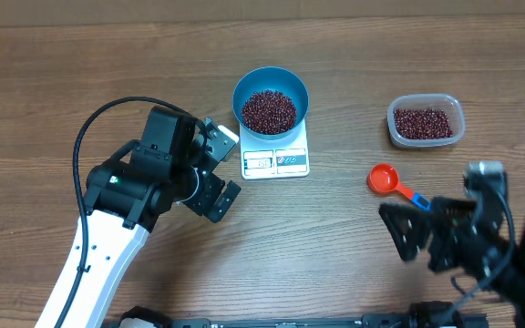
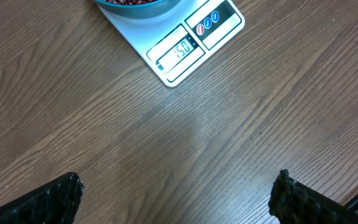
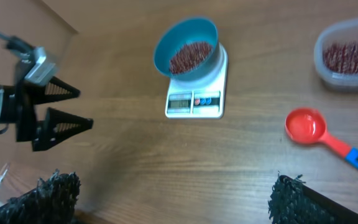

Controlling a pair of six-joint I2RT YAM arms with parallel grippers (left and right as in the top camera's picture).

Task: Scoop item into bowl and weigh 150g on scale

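The blue bowl (image 1: 241, 98) stands on the white scale (image 1: 276, 162) and holds a heap of dark red-brown beans (image 1: 269, 111). In the left wrist view the scale (image 2: 191, 43) display reads about 150. My left gripper (image 1: 233, 164) is open just left of the scale, with nothing between its fingers (image 2: 55, 199). My right gripper (image 1: 395, 235) is open at the front right, below the red scoop (image 1: 384, 179), which lies empty on the table. The right wrist view shows the bowl (image 3: 163, 53), the scale (image 3: 194, 102) and the scoop (image 3: 306, 126) ahead of it.
A clear plastic tub (image 1: 396, 118) with more beans stands at the back right, also seen in the right wrist view as the tub (image 3: 321, 53). The scoop has a blue handle end (image 1: 419, 199). Bare wooden table lies between the two arms.
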